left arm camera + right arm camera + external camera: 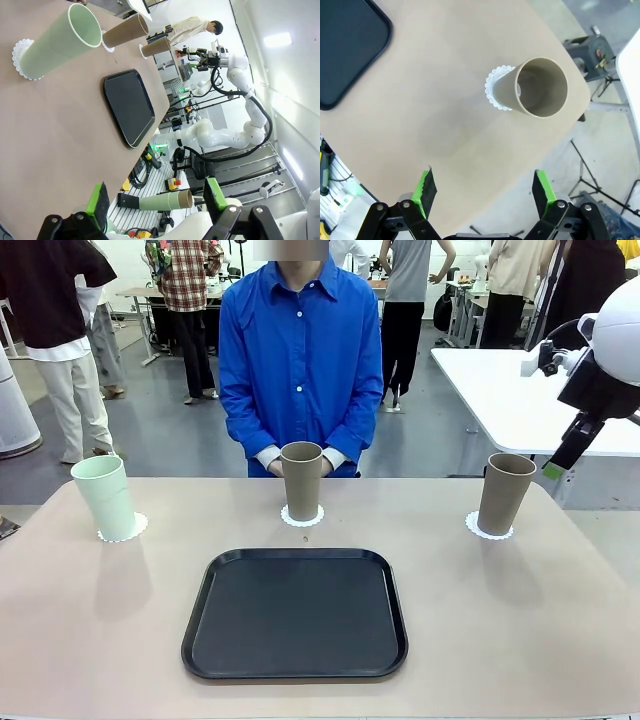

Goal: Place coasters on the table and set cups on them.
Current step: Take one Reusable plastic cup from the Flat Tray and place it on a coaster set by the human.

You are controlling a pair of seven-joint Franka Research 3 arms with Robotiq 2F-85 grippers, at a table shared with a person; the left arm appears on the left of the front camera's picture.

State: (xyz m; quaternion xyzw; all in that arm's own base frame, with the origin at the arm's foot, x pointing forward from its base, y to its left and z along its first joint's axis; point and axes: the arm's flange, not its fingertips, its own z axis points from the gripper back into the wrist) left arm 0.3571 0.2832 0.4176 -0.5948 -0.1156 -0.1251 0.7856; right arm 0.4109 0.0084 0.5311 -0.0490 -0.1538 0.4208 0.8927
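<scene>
Each of the three coasters is partly hidden under its cup. Three cups stand on the counter (pixel 560 620): one mint green cup (pixel 105 496) and two brown cups (pixel 301 480). One black tray (pixel 295 613) lies nearer. The right tool (pixel 482 187) and left tool (pixel 155 197) both gape, released and empty.

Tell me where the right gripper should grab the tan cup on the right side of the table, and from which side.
Probably the upper wall of the tan cup, just below the rim, approached level from the robot's side. It stands upright on its coaster, widens toward the top and has no handle. The open right gripper hangs above and clear of it.
</scene>
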